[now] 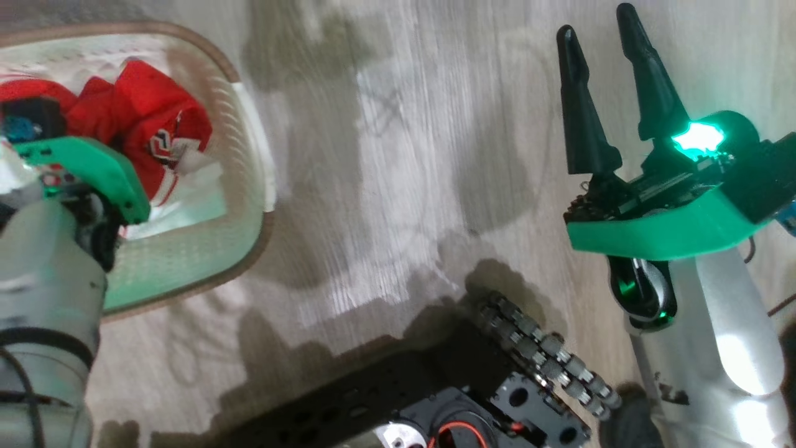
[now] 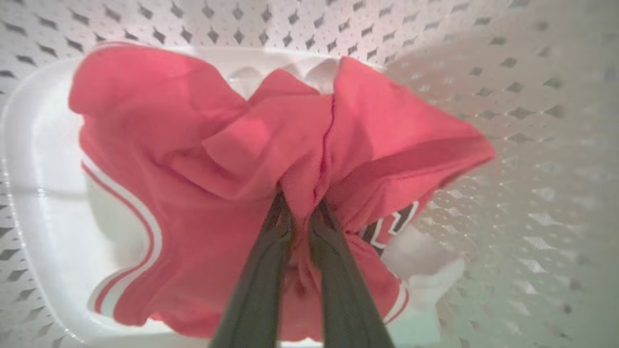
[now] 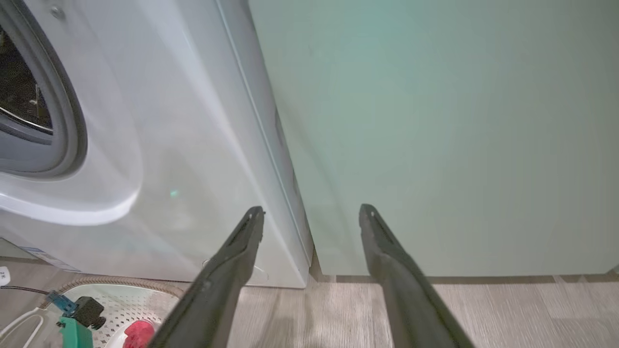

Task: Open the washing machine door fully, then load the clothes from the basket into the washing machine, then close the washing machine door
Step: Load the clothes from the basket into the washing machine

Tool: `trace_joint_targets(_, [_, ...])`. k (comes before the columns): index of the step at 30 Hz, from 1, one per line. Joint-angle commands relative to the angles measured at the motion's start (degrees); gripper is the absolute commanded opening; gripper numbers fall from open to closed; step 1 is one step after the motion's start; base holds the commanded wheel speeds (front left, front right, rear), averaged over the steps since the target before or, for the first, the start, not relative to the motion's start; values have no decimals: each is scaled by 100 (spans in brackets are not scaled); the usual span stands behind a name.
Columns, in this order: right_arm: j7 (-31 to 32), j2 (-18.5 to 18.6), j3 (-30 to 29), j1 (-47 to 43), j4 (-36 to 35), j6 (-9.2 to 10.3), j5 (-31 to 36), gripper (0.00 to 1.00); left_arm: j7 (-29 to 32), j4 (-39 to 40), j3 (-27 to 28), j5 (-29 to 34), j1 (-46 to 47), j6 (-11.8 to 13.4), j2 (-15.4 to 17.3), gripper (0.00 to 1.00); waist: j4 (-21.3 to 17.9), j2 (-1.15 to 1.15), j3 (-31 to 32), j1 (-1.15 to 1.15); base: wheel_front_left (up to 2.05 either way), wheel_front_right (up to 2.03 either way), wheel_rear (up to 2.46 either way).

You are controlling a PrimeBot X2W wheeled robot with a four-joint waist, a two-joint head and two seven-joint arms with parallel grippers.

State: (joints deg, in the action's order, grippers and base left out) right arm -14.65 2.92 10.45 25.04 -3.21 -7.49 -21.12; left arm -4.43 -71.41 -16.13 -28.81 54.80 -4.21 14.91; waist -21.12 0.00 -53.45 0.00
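The red jersey lies bunched in the cream basket at the left of the head view. My left gripper reaches down into the basket and is shut on a fold of the jersey, whose white trim and emblem show beside the fingers. Over bare floor at the upper right, my right gripper is open and holds nothing. In the right wrist view it points at the white washing machine, whose grey gasket rings the dark drum mouth. The washing machine door is out of view.
A pale green cabinet stands flush against the washer's right side. My dark wheeled base sits at the bottom of the head view. Wood-look floor spreads between the basket and my right arm.
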Motion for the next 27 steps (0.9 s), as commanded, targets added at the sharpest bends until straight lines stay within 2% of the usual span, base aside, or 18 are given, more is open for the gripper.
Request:
trace_joint_targets(1, [-35,-4,37,-318,-129,0,37,100,-71,44,106,-11,-269,-23,96,0,207,0,230,0,0,0,0])
trace_joint_targets(7, [-35,-4,-180,-463,-8,0,288,100,-753,227,94,-72,-552,-106,-140,0,586,0,895,0,0,0,0])
trace_joint_targets(14, [-35,-4,-509,-805,187,0,550,100,-1041,856,253,-195,-1055,-133,-334,0,1044,0,1807,0,0,0,0])
trace_joint_targets(17, [-35,-4,-667,-967,248,0,642,100,-1052,1603,392,-118,-1330,-9,-344,0,1229,0,2185,0,0,0,0])
trace_joint_targets(22, [-35,-4,-811,-1204,365,0,730,100,-1055,3320,658,184,-2115,264,-335,0,1445,0,2807,0,0,0,0])
trace_joint_targets(27, [-30,-4,-1056,-1477,481,0,776,100,-1055,4797,688,462,-2836,489,-387,0,1703,0,3367,0,0,0,0])
